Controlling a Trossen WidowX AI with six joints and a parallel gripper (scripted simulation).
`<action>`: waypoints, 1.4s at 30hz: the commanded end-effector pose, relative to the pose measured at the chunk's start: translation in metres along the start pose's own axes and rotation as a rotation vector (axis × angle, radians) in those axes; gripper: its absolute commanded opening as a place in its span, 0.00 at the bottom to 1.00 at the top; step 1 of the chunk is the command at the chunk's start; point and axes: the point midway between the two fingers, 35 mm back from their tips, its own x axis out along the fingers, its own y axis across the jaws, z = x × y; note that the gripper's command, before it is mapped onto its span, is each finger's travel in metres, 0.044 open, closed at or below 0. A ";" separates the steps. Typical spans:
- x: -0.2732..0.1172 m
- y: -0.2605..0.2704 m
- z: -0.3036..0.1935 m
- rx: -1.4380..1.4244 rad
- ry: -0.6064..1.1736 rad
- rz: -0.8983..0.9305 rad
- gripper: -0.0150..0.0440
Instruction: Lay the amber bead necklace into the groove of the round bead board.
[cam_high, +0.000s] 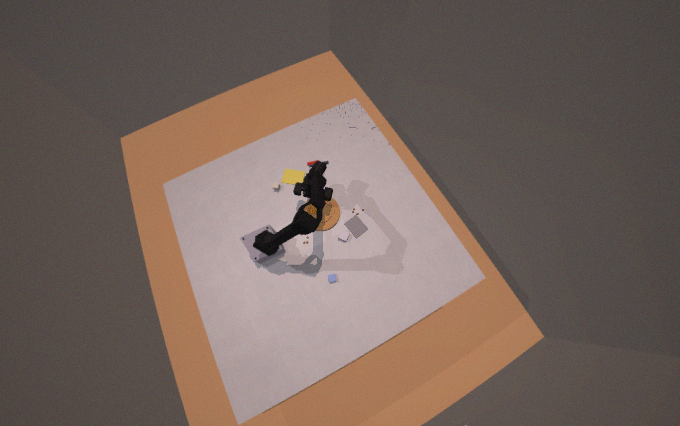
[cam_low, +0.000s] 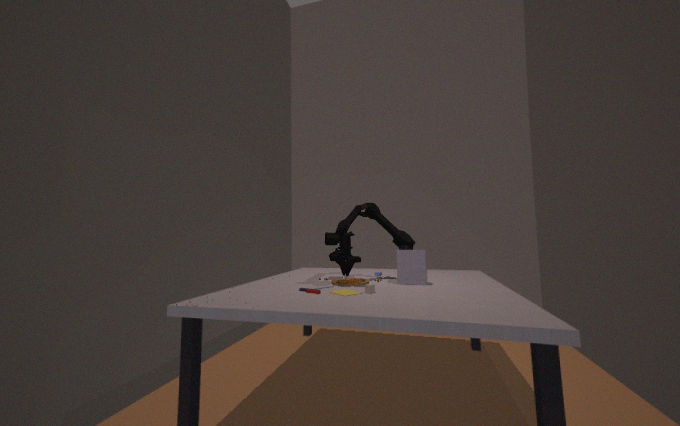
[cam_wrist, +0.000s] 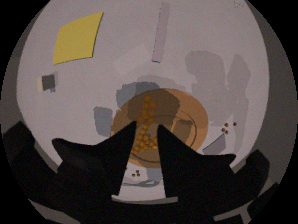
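The amber bead necklace (cam_high: 311, 210) (cam_wrist: 144, 145) lies bunched on the round bead board (cam_high: 330, 213) (cam_low: 335, 282) (cam_wrist: 200, 112), in a band running across its left part in the wrist view. Some beads lie inside the dark ring groove (cam_wrist: 196, 131) and some outside it. My gripper (cam_low: 345, 274) (cam_wrist: 147, 125) is partly open, its fingertips a little above the board and the beads showing below the gap. Nothing shows held between the fingers. The fingers hide part of the board and perhaps some beads; the arm covers much of the board in the top view.
A yellow sheet (cam_high: 293, 176) (cam_low: 345, 292) (cam_wrist: 77, 39) and a beige cube (cam_high: 276, 187) (cam_low: 369, 289) lie beyond the board. A red-and-dark tool (cam_low: 311, 291) is nearby. A grey square (cam_high: 355, 226), a pale block (cam_high: 343, 235), small brown beads (cam_wrist: 226, 128) and a blue block (cam_high: 332, 278) lie around.
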 end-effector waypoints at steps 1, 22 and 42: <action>-0.008 0.003 0.024 -0.285 -0.004 0.004 0.46; 0.001 0.002 0.026 -0.276 -0.012 0.000 0.46; 0.032 0.003 0.024 -0.284 -0.003 0.003 0.46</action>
